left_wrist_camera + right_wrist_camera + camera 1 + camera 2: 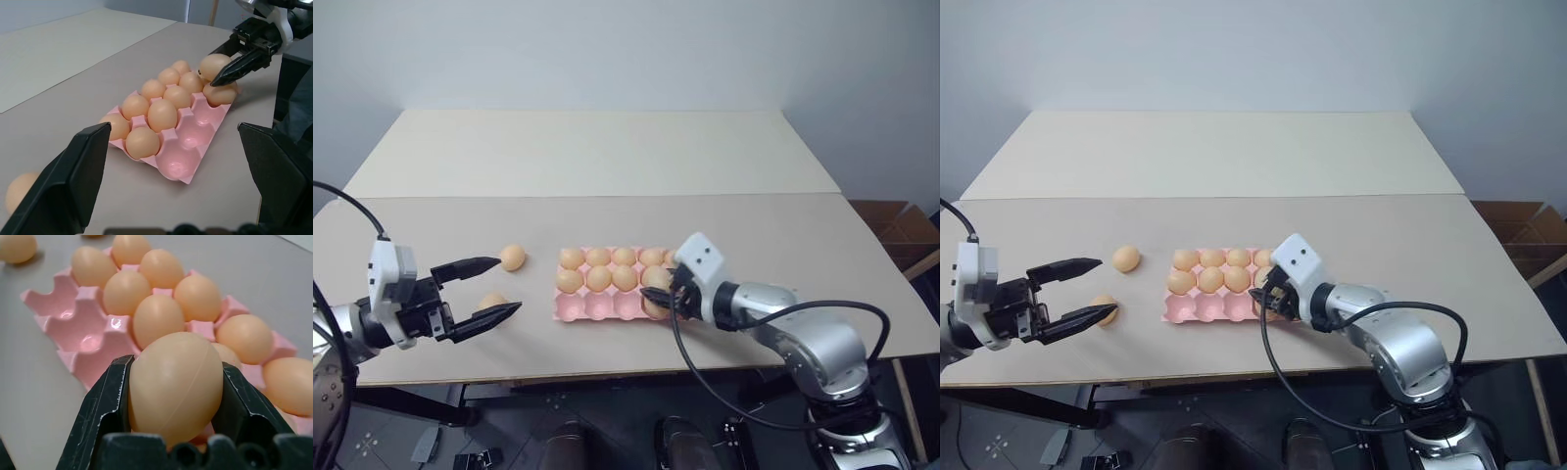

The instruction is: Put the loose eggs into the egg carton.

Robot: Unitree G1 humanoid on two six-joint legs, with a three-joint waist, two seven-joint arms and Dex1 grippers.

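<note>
I'm seeing the right gripper (174, 382) clamping an egg (176, 384) between its two black fingers, one finger pressing each side. It's hanging over the near right end of the pink egg carton (570, 309), close above the eggs already seated there. I can't tell whether the gripped egg is touching the one beneath it.

The carton is sitting on the table (607, 157), roughly centre. The far row and middle row are looking full of eggs, though the right arm is covering part of that end. The near row is showing three empty cups on its left side, plus at least one egg (219, 94) at the right end, under the gripper.

The left gripper (495, 288) is hovering with its fingers spread wide and nothing between them, left of the carton. Two loose eggs are lying on the table near it: one (513, 258) just past the upper fingertip, the other (492, 301) partly hidden behind the lower finger in the head views, nearer the table edge.
</note>
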